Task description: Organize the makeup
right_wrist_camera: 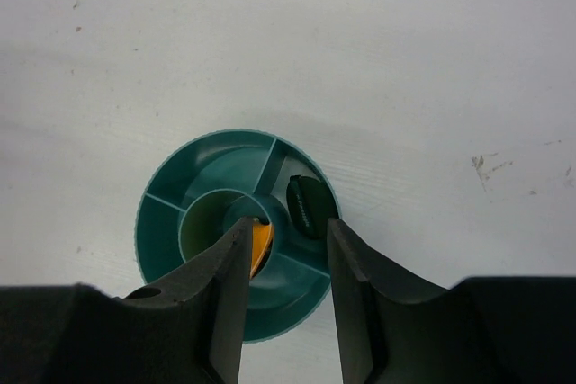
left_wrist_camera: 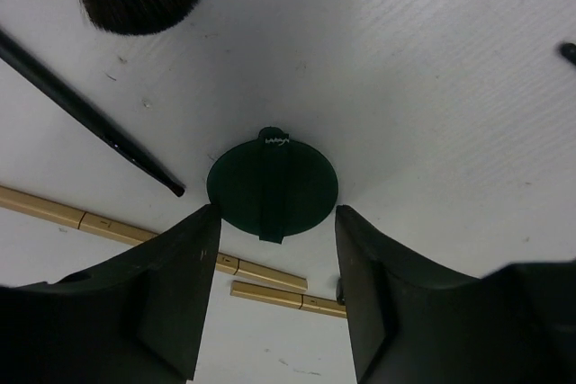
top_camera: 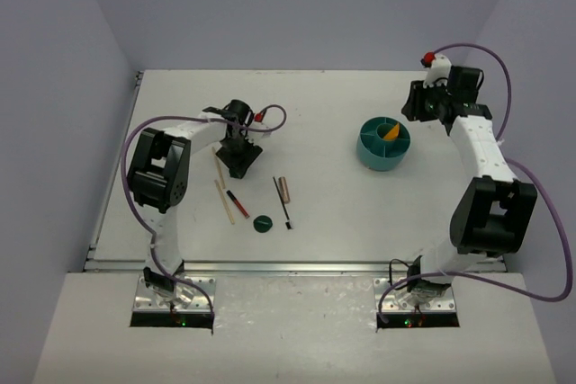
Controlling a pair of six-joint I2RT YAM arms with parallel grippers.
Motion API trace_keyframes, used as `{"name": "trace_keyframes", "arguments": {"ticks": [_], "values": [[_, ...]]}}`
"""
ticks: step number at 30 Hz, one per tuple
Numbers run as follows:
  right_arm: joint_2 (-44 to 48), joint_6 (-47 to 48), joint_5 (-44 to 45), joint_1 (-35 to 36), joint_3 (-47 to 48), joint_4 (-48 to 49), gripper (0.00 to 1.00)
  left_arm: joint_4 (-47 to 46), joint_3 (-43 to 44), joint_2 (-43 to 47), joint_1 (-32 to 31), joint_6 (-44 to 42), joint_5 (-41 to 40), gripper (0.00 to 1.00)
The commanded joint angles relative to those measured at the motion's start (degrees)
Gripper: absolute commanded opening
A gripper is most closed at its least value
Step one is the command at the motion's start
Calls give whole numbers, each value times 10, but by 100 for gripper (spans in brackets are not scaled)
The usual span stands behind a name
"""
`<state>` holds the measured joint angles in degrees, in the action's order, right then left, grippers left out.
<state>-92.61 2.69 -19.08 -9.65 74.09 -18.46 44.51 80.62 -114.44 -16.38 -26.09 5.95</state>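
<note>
On the counter's [top_camera: 360, 222] left half, the left pincer [left_wrist_camera: 274, 215] stood astride a flat green disc [left_wrist_camera: 238, 186], tips at its rim; whether they pinched it could not be told. A sound grasp would probably want the fingers centred on the disc's widest line, low against the counter, closing evenly so it did not skid. Sticks [left_wrist_camera: 117, 229] lay just beside one finger and might be nipped along; a brush [left_wrist_camera: 90, 119] lay near. On the right half, the right pincer [right_wrist_camera: 288, 227], part open and empty, hung over the container [right_wrist_camera: 162, 231], which held the wedge [right_wrist_camera: 262, 245] and a dark piece [right_wrist_camera: 306, 207].
</note>
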Motion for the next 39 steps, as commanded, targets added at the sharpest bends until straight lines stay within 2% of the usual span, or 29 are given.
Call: {"name": "trace_keyframes", "arguments": {"ticks": [1, 6, 10, 17, 25, 28, 31, 32, 35, 39], "values": [[50, -14, -13, 1, -23, 14, 39, -19, 12, -19, 6, 5, -20, 46], [67, -10, -11, 1, -31, 9, 39, -19, 8, -34, 6, 12, -16, 31], [77, -13, -13, 0, -34, 7, 39, -15, 8, -29, 6, 12, -1, 0], [101, -12, -16, 3, -39, 7, 39, 5, 13, 0, 6, 8, 52, 0], [134, -30, -60, 27, 9, -15, 41, 70, 127, 48, 6, -2, 190, 0], [136, -76, -79, 75, 35, -12, 47, 67, 181, 71, 3, -2, 253, 0], [103, -136, -136, 170, 63, 13, 52, 46, 229, 93, -2, 2, 305, 0], [92, -157, -137, 171, 69, 26, 53, 39, 235, 98, -3, 5, 319, 0], [50, -229, -185, 240, 83, 76, 55, 5, 243, 115, -5, 24, 359, 0], [-6, -258, -179, 296, 132, 92, 57, -28, 244, 131, -7, 50, 390, 0]]}}
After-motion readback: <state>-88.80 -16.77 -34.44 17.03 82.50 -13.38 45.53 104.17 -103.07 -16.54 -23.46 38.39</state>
